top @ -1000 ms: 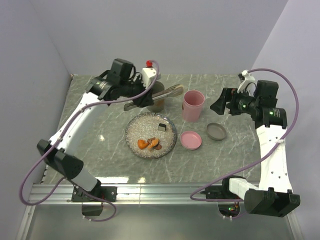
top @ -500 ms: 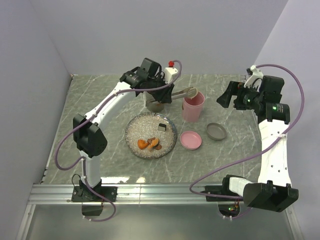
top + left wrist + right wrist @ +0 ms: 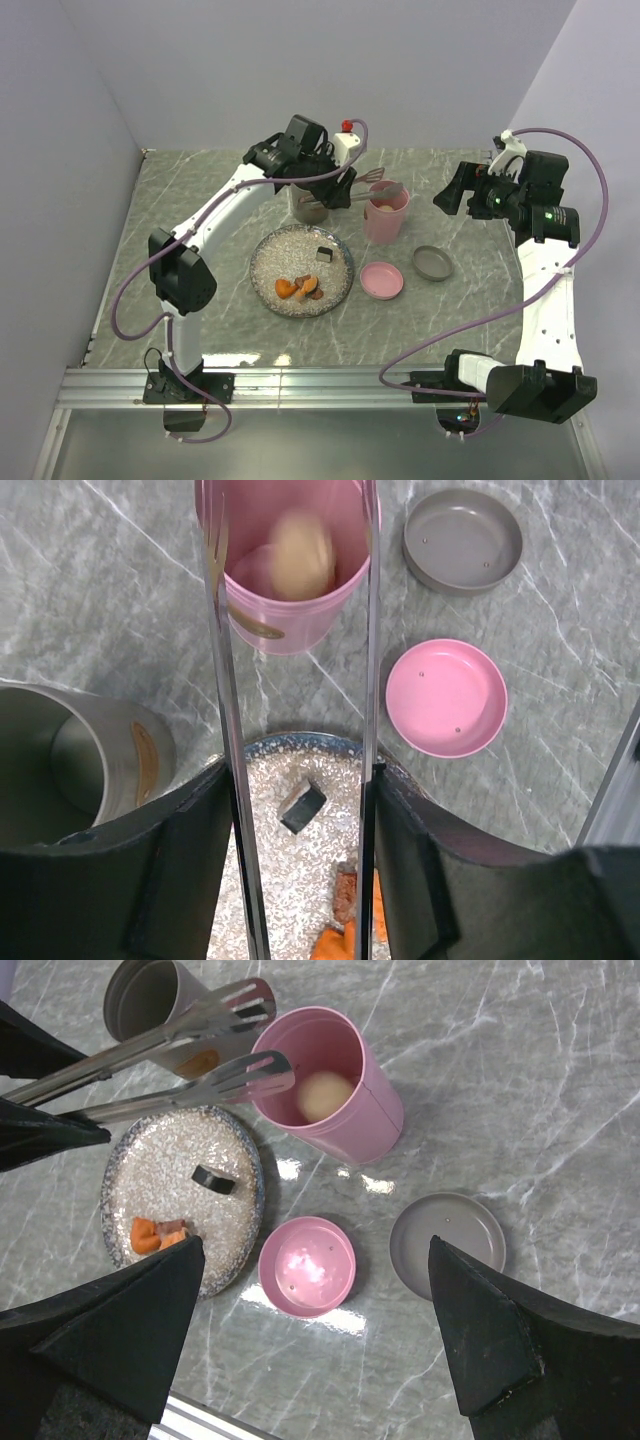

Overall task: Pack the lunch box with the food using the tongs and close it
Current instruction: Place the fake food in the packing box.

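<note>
Tongs (image 3: 368,186) sit in the left pincer (image 3: 340,190), whose fingers clasp the two metal arms from outside. The arms stand spread, their tips over the rim of the pink cup (image 3: 386,212) near the middle of the far edge of the bench (image 3: 213,181). The beige ball (image 3: 324,1094) lies inside that cup, blurred in the left wrist view. Orange chunks (image 3: 298,288) and a dark cube (image 3: 324,254) rest on the speckled plate (image 3: 275,262) at mid-bench. A pink lid (image 3: 382,280) and a grey lid (image 3: 433,263) lie side by side between the plate and the right edge. A grey cup (image 3: 150,995) stands just left of the pink one. The right pincer (image 3: 450,193) hangs wide open and empty toward the far right corner.
</note>
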